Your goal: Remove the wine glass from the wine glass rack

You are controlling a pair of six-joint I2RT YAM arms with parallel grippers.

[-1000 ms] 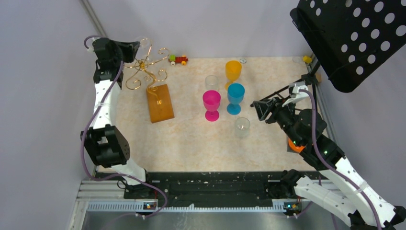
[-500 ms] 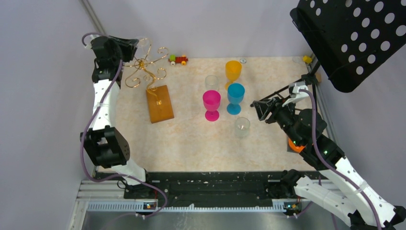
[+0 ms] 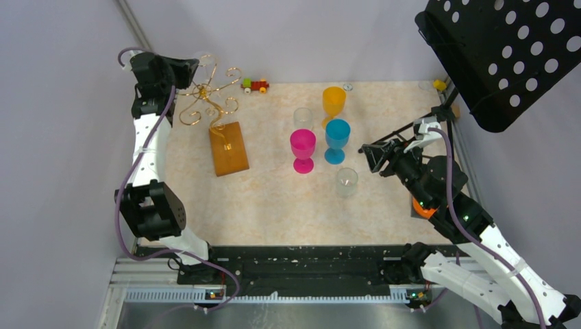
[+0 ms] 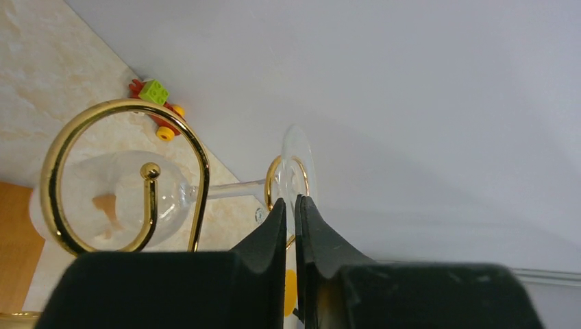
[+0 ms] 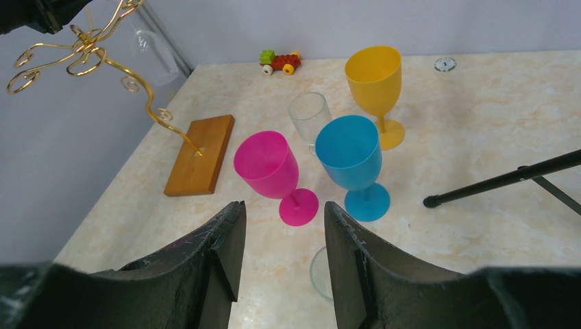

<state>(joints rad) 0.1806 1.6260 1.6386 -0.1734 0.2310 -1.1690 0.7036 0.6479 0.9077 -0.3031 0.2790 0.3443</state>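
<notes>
The wine glass rack [image 3: 214, 101] is gold wire with spiral arms on a brown wooden base [image 3: 229, 147] at the far left. A clear wine glass [image 4: 109, 199] hangs in its spirals, stem level, with its foot [image 4: 296, 154] toward the wall. My left gripper [image 4: 293, 200] is shut on the rim of that foot, and it is up at the rack's top in the top view [image 3: 186, 68]. My right gripper [image 3: 371, 158] is open and empty, high over the table right of the goblets; its wrist view [image 5: 281, 205] also shows the rack [image 5: 89, 48].
Pink [image 3: 302, 145], blue [image 3: 337, 133] and yellow [image 3: 334, 101] goblets stand mid-table with two clear tumblers [image 3: 346, 181], [image 3: 303, 118]. A toy train [image 3: 255, 85] is at the back. A black music stand [image 3: 507, 55] and its legs [image 3: 411, 127] are at the right.
My left gripper has stayed at the rack's top. The right arm has not moved.
</notes>
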